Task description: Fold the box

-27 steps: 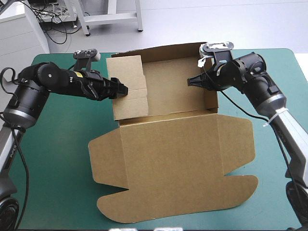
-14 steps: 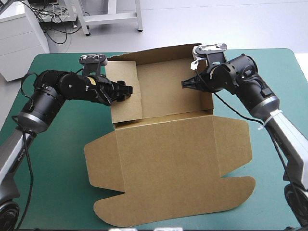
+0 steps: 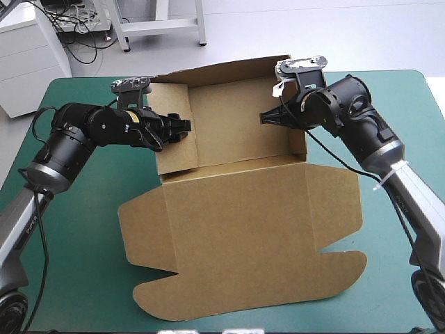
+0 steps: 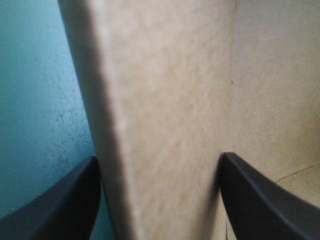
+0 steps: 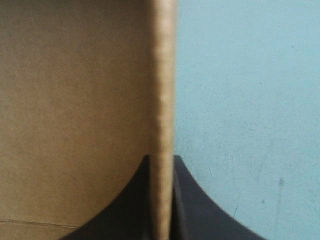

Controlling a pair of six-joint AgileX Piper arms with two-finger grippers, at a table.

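Observation:
The brown box [image 3: 236, 209] lies with its tray at the far side, walls raised, and its wide lid flat toward the near edge. My left gripper [image 3: 179, 129] reaches over the tray's left wall [image 3: 174, 149]. In the left wrist view its fingers [image 4: 65, 200] stand apart, the thick brown wall [image 4: 165, 100] filling the gap between them. My right gripper [image 3: 267, 117] is at the top of the right wall [image 3: 299, 139]. In the right wrist view that gripper [image 5: 161, 200] is all but shut, with the board's edge [image 5: 164, 75] running up between its fingers.
Bare teal-green cover [image 3: 76, 229] lies left of the lid and a narrower strip [image 3: 400, 229] to its right. The lid's curved flap [image 3: 250, 292] reaches close to the table's near edge. The tray's back wall [image 3: 222, 73] stands at the far edge.
The left wall has swung more upright and looks narrower from above. The whole box has slid a little left. The right gripper has moved left with it, staying on the right wall.

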